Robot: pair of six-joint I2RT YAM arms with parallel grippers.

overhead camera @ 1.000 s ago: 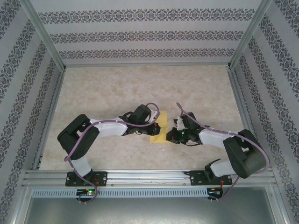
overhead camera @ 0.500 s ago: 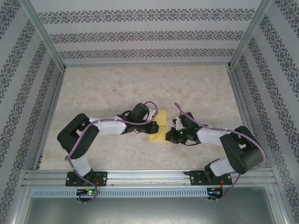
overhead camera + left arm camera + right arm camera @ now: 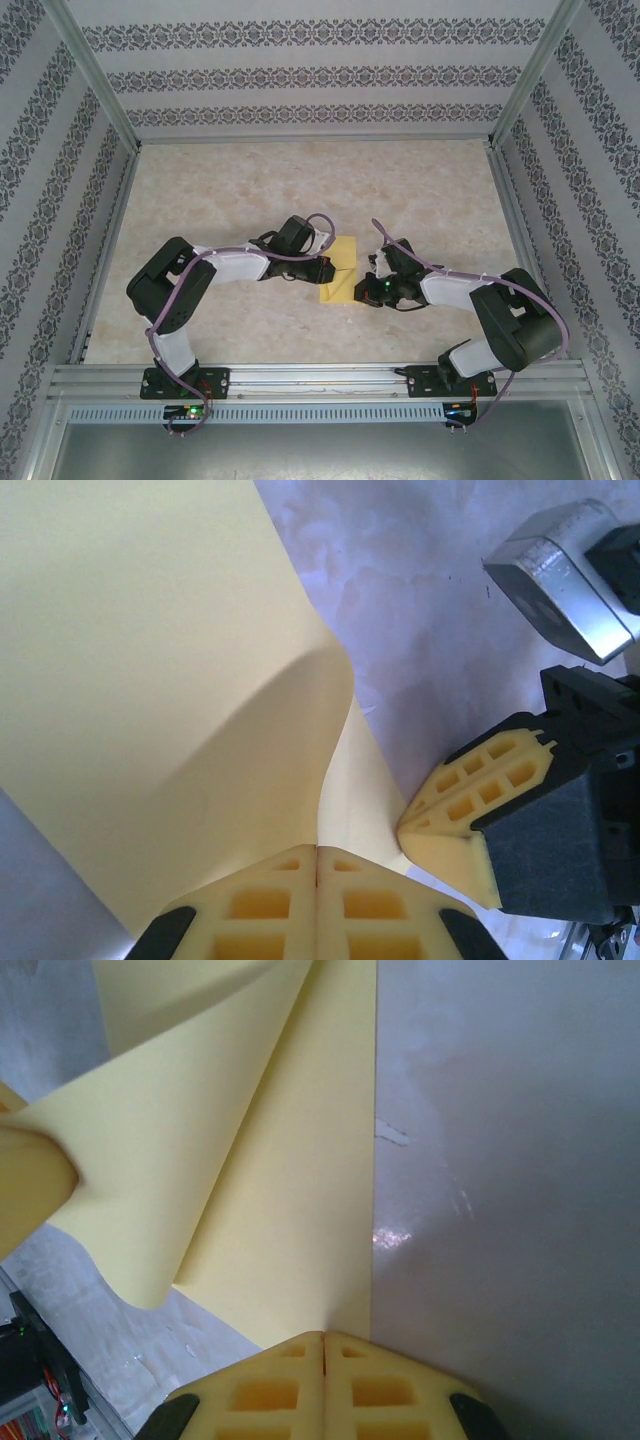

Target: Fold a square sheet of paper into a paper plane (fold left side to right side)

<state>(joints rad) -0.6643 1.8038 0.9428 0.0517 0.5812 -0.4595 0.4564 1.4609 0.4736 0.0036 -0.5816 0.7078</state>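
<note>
The square sheet of paper (image 3: 342,282) lies on the marbled table (image 3: 240,190) between the arms. The left gripper (image 3: 317,852) clamps its raised flap; the right gripper (image 3: 322,1338), fingers together, presses the opposite edge.

open: far table (image 3: 300,180) | blocked: centre, left fingers (image 3: 260,905) and right fingers (image 3: 470,800) crowd the paper (image 3: 150,680) (walls (image 3: 300,75) hem three sides)
</note>
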